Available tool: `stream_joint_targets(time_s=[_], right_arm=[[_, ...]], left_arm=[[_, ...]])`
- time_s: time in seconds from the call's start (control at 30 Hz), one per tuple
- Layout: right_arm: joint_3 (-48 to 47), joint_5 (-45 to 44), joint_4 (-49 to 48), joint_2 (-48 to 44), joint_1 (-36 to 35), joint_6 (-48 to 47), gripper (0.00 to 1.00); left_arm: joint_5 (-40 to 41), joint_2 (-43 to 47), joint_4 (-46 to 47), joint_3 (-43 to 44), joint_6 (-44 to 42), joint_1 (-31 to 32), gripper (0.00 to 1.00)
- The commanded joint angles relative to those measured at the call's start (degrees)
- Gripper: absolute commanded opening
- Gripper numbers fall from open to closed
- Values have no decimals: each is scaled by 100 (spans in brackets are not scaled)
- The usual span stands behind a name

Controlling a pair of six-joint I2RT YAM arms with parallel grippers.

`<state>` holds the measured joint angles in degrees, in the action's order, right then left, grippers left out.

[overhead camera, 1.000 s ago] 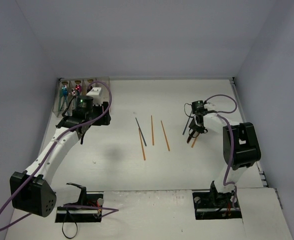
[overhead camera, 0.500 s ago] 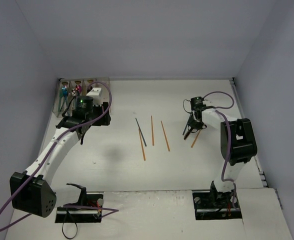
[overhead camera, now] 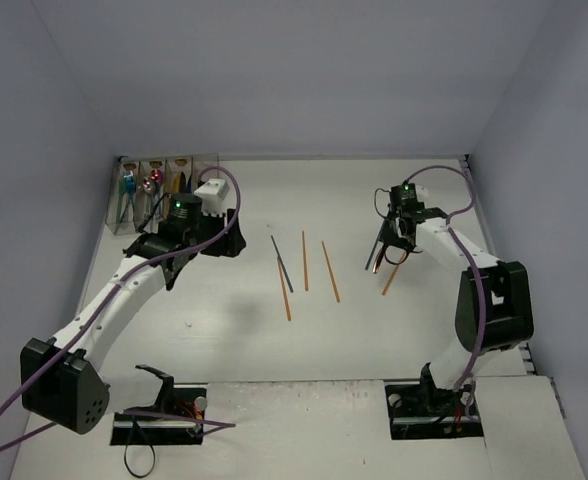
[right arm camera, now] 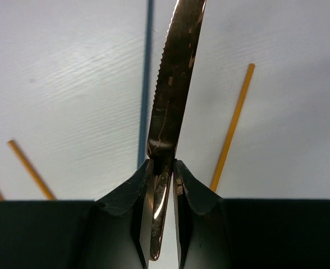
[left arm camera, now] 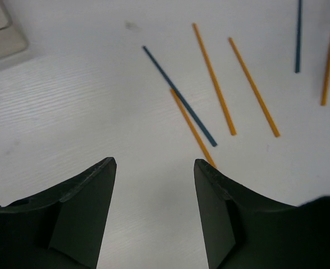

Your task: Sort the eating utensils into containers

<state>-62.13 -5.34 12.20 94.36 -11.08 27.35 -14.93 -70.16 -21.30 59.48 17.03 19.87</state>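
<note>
My right gripper (right arm camera: 163, 165) is shut on a copper-gold knife (right arm camera: 173, 84), gripping it near the handle with the serrated blade pointing away. From above, that gripper (overhead camera: 389, 248) hangs over the table's right side with the knife (overhead camera: 378, 264) slanting down from it. A blue stick (right arm camera: 147, 84) and an orange stick (right arm camera: 232, 134) lie beneath. My left gripper (left arm camera: 155, 163) is open and empty, just right of the containers (overhead camera: 164, 185), which hold several coloured utensils. Ahead of it lie a blue stick (left arm camera: 179, 95) and three orange sticks (left arm camera: 214, 78).
The sticks form a loose group mid-table (overhead camera: 305, 260), with another orange stick (overhead camera: 389, 280) under the right arm. Grey walls close in the table on three sides. A corner of the containers (left arm camera: 2, 33) shows at the upper left of the left wrist view.
The right gripper closed on the copper-gold knife and raised it, its elbow shifting slightly to the right. The left arm shifted right, away from the containers, staying open.
</note>
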Motion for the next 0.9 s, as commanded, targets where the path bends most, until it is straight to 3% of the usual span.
stream_joint_targets(time_s=[0.0,0.23,0.47,0.77,0.87], right_arm=[[-142,397,-207,-886,-146,-326,0],[21,1229,-761,-1553,-677,-191,0],[168,1652,-1372,-1877,-1277,298,0],[341,2092,-1813,-2000,-1371,691,0],[384,2149,-1886,-2035,-1396,778,0]], left_arm=[[-629,-6,794,345,582,629,55],[-960,-542,2011,559,1555,1494,63],[-967,-1493,2418,1199,1681,2263,63],[-730,-2000,2368,1438,1698,2526,63],[-679,-2086,2392,1452,1724,2539,59]])
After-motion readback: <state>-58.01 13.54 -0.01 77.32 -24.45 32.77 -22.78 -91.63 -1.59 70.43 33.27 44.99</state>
